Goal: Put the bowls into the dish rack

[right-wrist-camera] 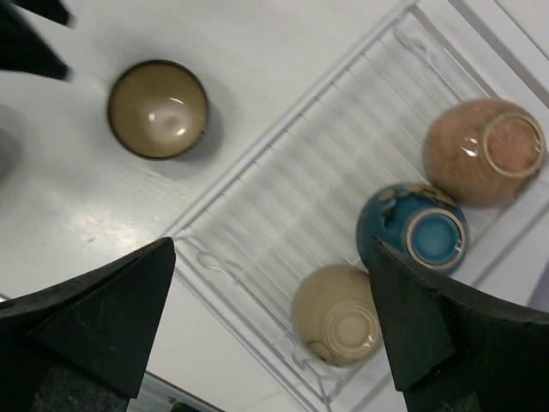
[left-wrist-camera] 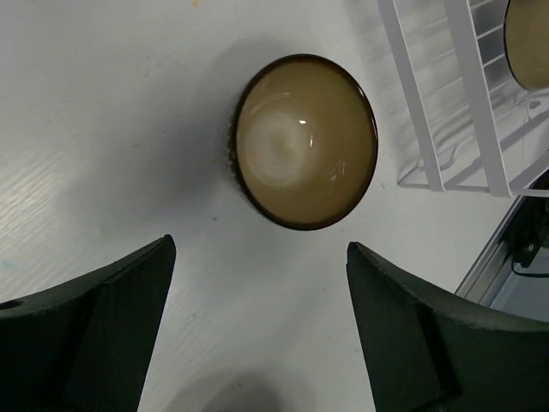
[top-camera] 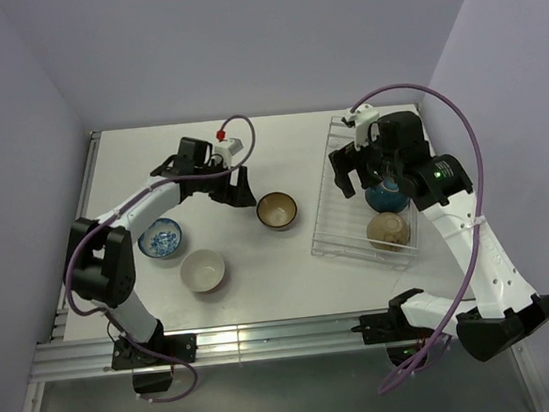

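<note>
A bowl, tan-brown inside with a dark rim (top-camera: 277,210), stands upright on the table; it also shows in the left wrist view (left-wrist-camera: 306,142) and the right wrist view (right-wrist-camera: 159,109). My left gripper (top-camera: 233,195) (left-wrist-camera: 259,249) is open and empty just left of it. A blue-patterned white bowl (top-camera: 162,238) and a cream-white bowl (top-camera: 204,270) stand upright at the near left. The white dish rack (top-camera: 337,230) (right-wrist-camera: 283,215) holds three upturned bowls: pinkish-brown (right-wrist-camera: 485,150), dark blue (right-wrist-camera: 420,230) (top-camera: 385,198) and tan (right-wrist-camera: 337,316) (top-camera: 387,231). My right gripper (top-camera: 346,175) (right-wrist-camera: 270,249) hovers open and empty above the rack. No black bowl shows.
The rack's near-left corner (left-wrist-camera: 446,103) lies just right of the tan-brown bowl. The table's metal rail (top-camera: 265,343) runs along the near edge. Walls close in the left, back and right sides.
</note>
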`<state>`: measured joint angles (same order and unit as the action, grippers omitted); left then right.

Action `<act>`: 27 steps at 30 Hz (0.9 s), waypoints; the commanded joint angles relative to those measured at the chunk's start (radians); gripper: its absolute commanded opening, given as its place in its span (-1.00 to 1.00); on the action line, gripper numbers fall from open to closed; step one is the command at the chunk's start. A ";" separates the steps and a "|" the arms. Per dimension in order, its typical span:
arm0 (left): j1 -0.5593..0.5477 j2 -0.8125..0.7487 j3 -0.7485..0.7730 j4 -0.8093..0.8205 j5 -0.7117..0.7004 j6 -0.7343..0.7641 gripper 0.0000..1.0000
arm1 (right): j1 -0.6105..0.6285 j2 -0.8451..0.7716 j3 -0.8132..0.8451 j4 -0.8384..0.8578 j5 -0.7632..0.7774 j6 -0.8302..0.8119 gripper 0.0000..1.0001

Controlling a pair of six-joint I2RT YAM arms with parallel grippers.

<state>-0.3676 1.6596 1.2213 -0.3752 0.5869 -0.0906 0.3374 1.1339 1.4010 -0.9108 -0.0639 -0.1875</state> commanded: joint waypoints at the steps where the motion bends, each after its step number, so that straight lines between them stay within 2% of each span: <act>1: -0.050 0.057 0.060 0.033 0.002 0.031 0.72 | -0.012 -0.025 0.067 -0.016 -0.172 -0.012 1.00; 9: -0.111 0.216 0.112 0.050 -0.058 0.038 0.61 | -0.031 -0.003 0.092 -0.077 -0.427 -0.108 1.00; 13: -0.140 0.265 0.135 0.051 -0.079 0.051 0.54 | -0.031 0.007 0.115 -0.057 -0.456 -0.054 1.00; 16: -0.142 0.296 0.156 0.052 -0.084 0.051 0.48 | -0.031 -0.008 0.109 0.022 -0.471 -0.032 1.00; 19: -0.142 0.322 0.170 0.055 -0.091 0.049 0.36 | -0.031 -0.039 0.092 0.079 -0.476 -0.039 1.00; 21: -0.142 0.336 0.175 0.058 -0.101 0.046 0.19 | -0.031 -0.054 0.079 0.089 -0.507 -0.075 1.00; 25: -0.142 0.359 0.191 0.053 -0.098 0.028 -0.10 | -0.031 -0.013 0.110 0.027 -0.514 -0.081 1.00; 27: -0.143 0.362 0.195 0.053 -0.090 0.022 -0.31 | -0.031 0.026 0.122 0.001 -0.499 -0.084 1.00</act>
<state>-0.5098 2.0155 1.3766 -0.3412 0.4992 -0.0704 0.3134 1.1206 1.4761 -0.9016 -0.5510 -0.2554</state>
